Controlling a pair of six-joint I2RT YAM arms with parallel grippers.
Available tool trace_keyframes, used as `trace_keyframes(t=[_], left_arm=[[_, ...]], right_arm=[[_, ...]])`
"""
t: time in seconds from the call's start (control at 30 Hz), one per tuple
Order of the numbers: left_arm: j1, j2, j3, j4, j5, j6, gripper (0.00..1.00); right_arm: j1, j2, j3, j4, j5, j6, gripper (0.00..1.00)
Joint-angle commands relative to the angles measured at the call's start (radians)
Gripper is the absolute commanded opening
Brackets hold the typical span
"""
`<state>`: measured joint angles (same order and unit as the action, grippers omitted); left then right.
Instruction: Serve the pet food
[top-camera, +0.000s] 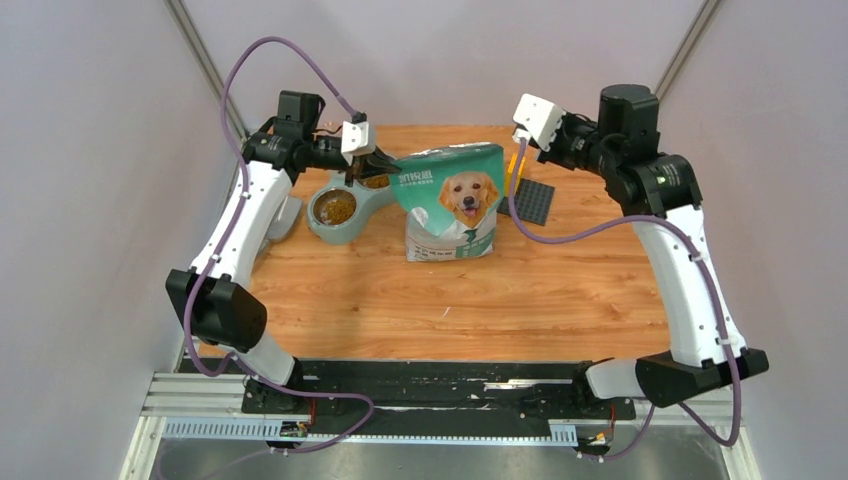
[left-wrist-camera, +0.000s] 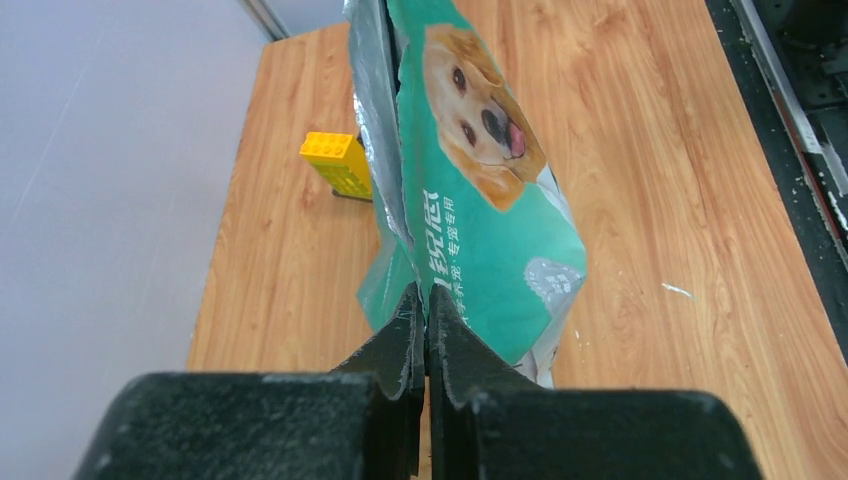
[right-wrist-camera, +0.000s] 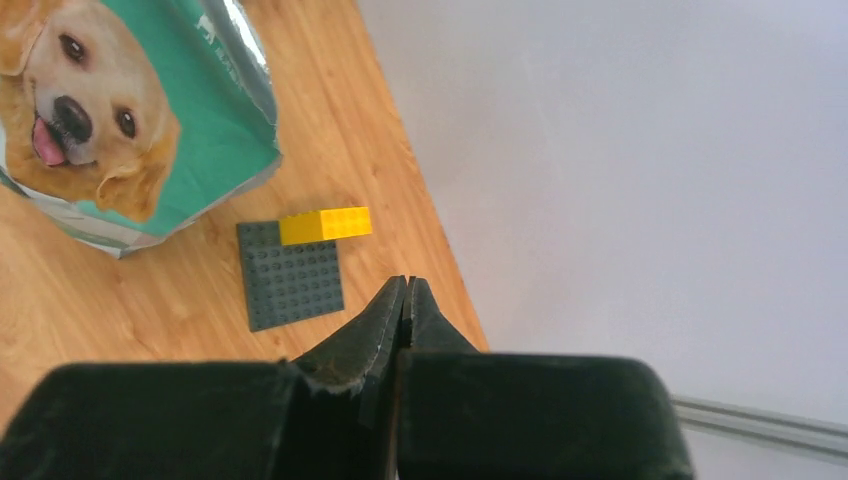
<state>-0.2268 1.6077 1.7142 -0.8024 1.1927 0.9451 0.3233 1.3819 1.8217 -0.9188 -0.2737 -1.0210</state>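
With the left gripper (left-wrist-camera: 425, 300) closed on the bag's top corner and right gripper (right-wrist-camera: 405, 290) closed on nothing, pet food (top-camera: 335, 207) lies in the bowl (top-camera: 340, 236) just beside the left one, so serving looks done; withdrawing must not topple the bag (left-wrist-camera: 470, 200) at its tips.

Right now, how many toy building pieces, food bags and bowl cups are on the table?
Toy building pieces: 2, a yellow brick and a grey studded plate
Food bags: 1, the green dog bag
Bowl cups: 2, near cup and far cup of one feeder
Total: 5
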Motion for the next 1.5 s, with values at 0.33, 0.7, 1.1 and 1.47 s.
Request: trace_keyframes(t=[0.33, 0.7, 1.1, 1.47], left_arm=[[-0.026, -0.103, -0.077, 0.230, -0.016, -0.237, 0.60], [-0.026, -0.072, -0.079, 0.286, -0.200, -0.329, 0.49], [-0.026, -0.024, -0.006, 0.103, -0.109, -0.226, 0.30], [-0.026, -0.020, 0.004, 0.085, -0.062, -0.189, 0.04]], right_arm=[[0.118, 0.011, -0.009, 0.182, -0.345, 0.161, 0.72], [0.209, 0.293, 0.200, 0.177, -0.518, 0.142, 0.50], [0.280, 0.415, 0.267, 0.112, -0.473, 0.100, 0.33], [0.313, 0.442, 0.251, 0.142, -0.376, 0.077, 0.24]])
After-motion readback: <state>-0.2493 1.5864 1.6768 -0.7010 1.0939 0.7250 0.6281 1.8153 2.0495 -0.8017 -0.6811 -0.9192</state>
